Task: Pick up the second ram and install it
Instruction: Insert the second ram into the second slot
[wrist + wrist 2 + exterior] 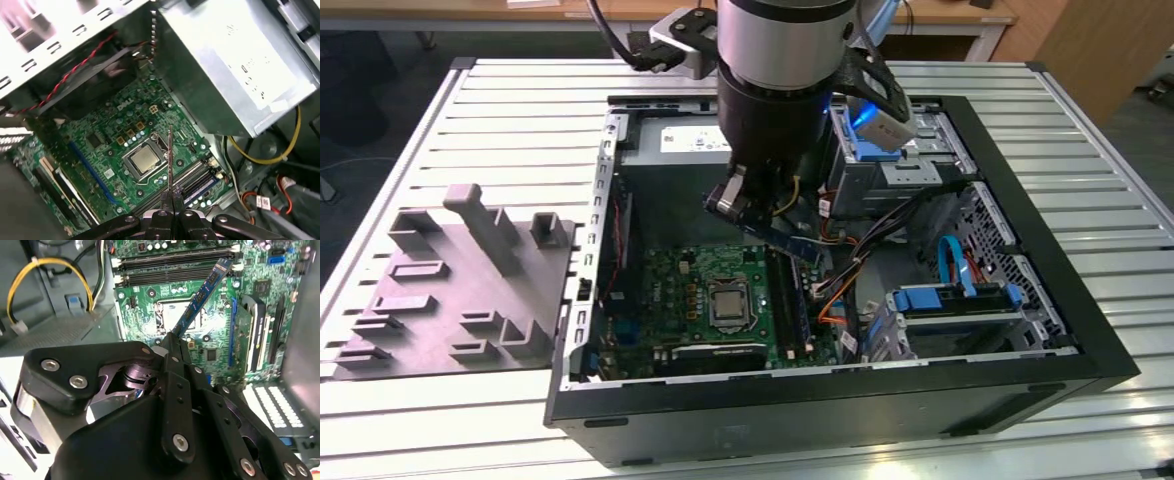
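One ram stick (pixel 790 243) is pinched at its end by the gripper (pixel 744 212) and is held above the green board (pixel 700 280). Its long axis is slanted down from the fingertips toward the black slots (pixel 787 298), not yet laid along them.

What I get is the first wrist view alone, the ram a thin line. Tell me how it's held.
Observer: In the second wrist view the ram shows its flat blue face; the gripper is shut on one end.
Operator: Give me its tilt.
Observer: In the exterior view it slants down toward the exterior view's right, above the motherboard, not seated in a slot.
Operator: Report the case's other side.
Observer: Blue drive brackets sit at the exterior view's right.
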### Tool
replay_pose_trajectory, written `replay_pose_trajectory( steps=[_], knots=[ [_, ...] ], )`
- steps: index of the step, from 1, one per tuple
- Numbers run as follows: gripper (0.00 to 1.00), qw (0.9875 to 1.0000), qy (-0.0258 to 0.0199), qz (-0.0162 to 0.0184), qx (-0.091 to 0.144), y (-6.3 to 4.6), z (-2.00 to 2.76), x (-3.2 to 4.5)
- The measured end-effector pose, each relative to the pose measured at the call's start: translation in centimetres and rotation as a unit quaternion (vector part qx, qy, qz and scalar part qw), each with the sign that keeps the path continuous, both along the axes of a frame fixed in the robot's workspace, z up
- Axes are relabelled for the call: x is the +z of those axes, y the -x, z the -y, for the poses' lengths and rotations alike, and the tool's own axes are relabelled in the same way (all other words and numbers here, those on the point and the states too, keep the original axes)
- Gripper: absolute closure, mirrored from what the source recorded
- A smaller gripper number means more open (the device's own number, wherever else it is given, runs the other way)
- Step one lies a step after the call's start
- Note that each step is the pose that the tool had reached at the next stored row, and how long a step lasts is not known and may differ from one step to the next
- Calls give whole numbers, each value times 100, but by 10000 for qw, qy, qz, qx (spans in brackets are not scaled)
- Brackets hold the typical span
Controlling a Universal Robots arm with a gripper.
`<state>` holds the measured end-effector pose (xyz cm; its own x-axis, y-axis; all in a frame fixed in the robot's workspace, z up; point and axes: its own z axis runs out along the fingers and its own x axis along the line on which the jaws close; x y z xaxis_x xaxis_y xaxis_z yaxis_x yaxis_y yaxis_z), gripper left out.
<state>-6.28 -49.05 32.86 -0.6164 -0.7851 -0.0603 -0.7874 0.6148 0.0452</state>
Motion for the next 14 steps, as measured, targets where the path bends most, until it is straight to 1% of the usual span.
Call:
replay_pose_trajectory(
  steps=[2,4,7,9,11,14],
  knots=[
    [88,9998,0,0,-188,0,0,-2],
    [88,9993,0,0,-367,0,0,-5],
    [88,9980,0,0,-637,0,0,-9],
    [88,9966,0,0,-822,0,0,-12],
    [88,9950,0,0,-1001,0,0,-15],
    [88,9919,0,0,-1272,0,0,-20]
  ],
)
